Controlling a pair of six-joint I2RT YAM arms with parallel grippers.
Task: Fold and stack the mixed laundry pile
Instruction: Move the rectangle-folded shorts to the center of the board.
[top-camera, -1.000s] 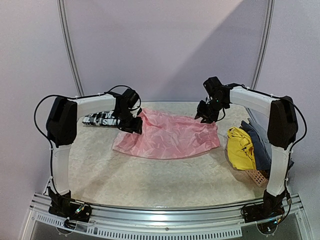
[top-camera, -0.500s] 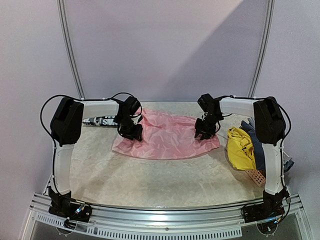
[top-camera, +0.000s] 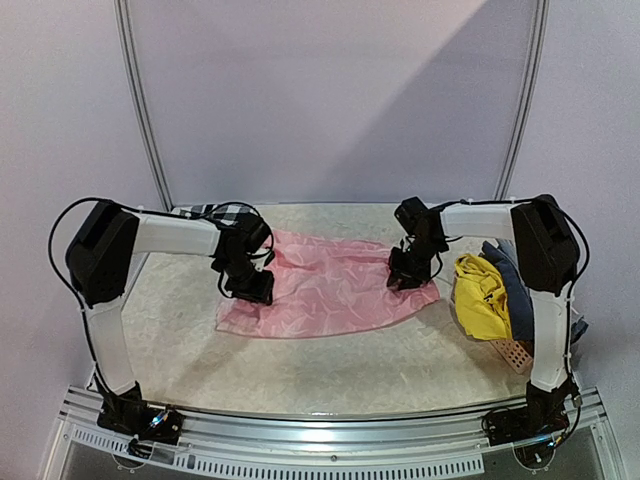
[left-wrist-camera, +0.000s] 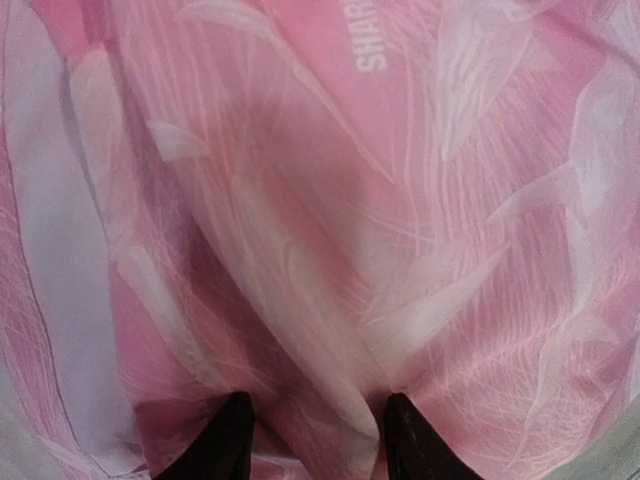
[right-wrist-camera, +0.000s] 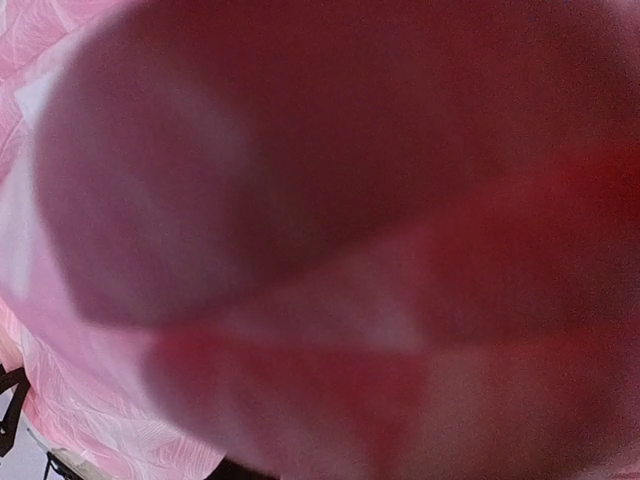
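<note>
The pink garment lies spread flat in the middle of the table. My left gripper is down on its left part. In the left wrist view its two black fingertips pinch a raised fold of the pink garment. My right gripper is down on the garment's right edge. Pink cloth fills the right wrist view in a blur and hides the fingers. The yellow garment and the blue-grey one lie at the right. The checked shirt lies behind the left arm.
The salmon perforated basket sits at the right edge, partly under the yellow and blue-grey garments and behind the right arm. The cream table surface shows in front of the pink garment. A metal rail runs along the near edge.
Both grippers have come down and moved toward the near side with the pink garment. Its far edge and left corner shifted nearer. The checked shirt now shows behind the left arm.
</note>
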